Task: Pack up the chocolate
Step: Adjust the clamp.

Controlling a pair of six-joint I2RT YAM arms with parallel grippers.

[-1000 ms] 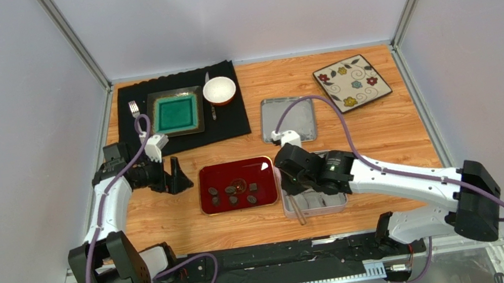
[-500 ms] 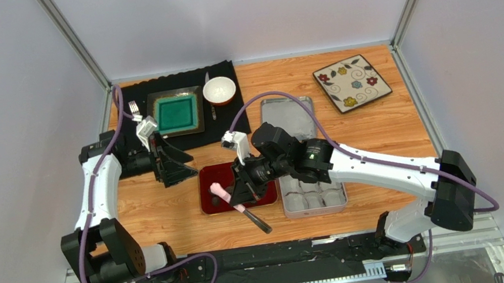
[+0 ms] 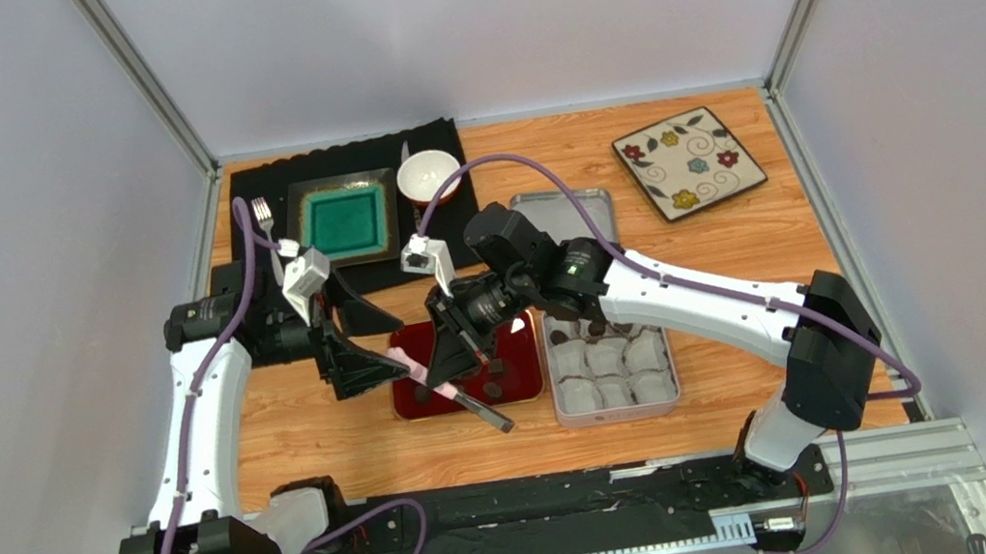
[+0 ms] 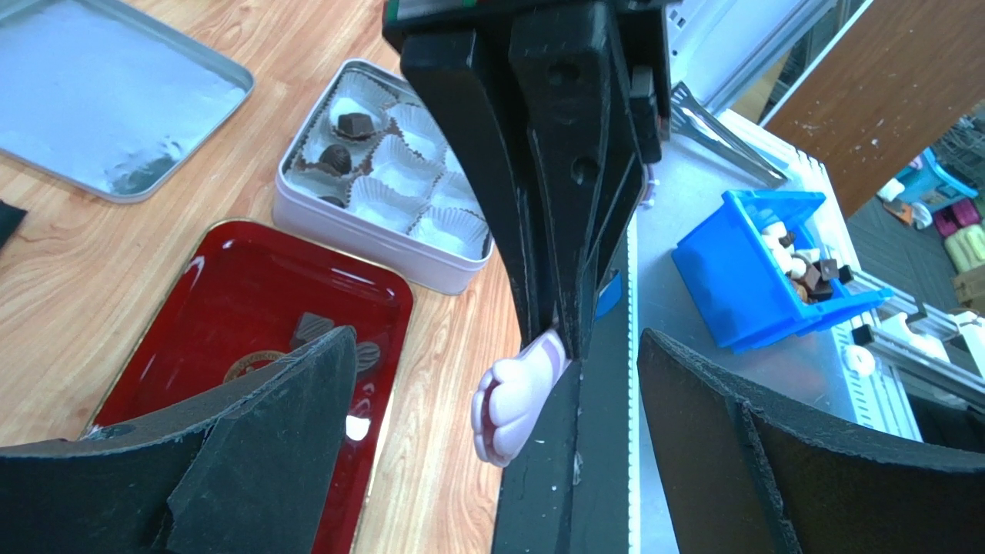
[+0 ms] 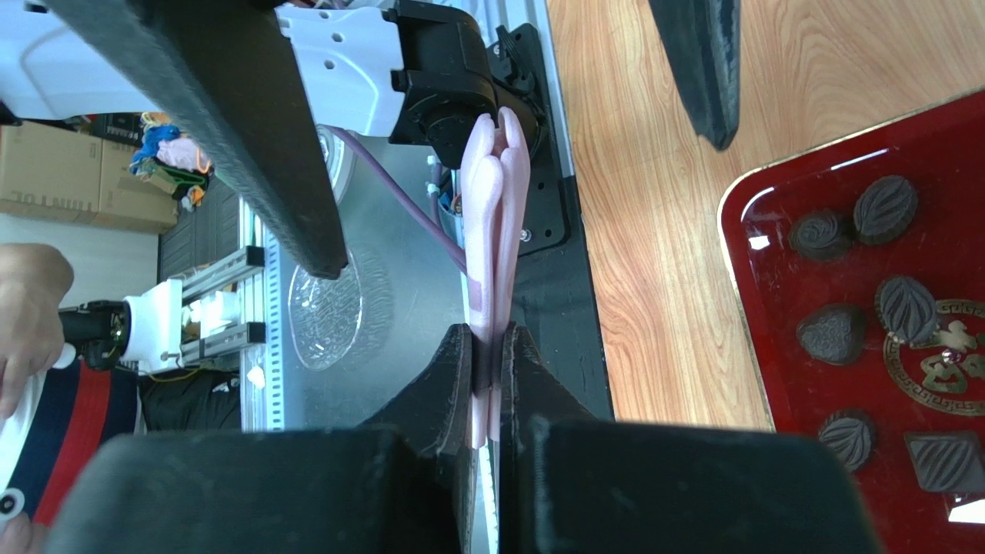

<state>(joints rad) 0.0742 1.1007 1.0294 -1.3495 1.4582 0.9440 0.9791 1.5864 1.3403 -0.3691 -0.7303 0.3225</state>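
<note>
Several dark chocolate pieces lie on a red tray mid-table. A few more chocolate pieces sit in white paper cups inside the open tin right of the tray. My right gripper is shut on pink tongs with paw-shaped tips, held over the tray's left edge. My left gripper stands open with its fingers on either side of the tongs' tips, not touching them. In the top view the right gripper faces the left gripper.
The tin's lid lies behind the tin. A black mat at the back left carries a green plate, a white bowl and a fork. A floral plate is at the back right. A blue bin sits beyond the near edge.
My right arm swung left from the tin to the tray's left side, carrying the tongs. My left arm came right to meet it, open jaws now around the tongs' tips.
</note>
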